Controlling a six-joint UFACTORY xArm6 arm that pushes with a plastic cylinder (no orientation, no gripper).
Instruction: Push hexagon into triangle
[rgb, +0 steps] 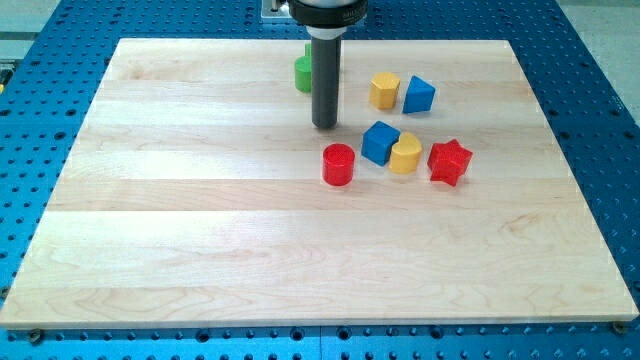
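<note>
The yellow hexagon block (384, 90) sits in the upper middle of the wooden board (200, 200). The blue triangle block (419, 94) stands just to its right, almost touching it. My tip (325, 125) rests on the board to the left of and slightly below the hexagon, about a block's width away. The dark rod rises from it to the view's top.
A green block (303, 72) is partly hidden behind the rod. A red cylinder (339, 164) lies just below my tip. A blue cube (380, 142), a yellow heart-shaped block (405, 155) and a red star (449, 161) sit in a row to its right.
</note>
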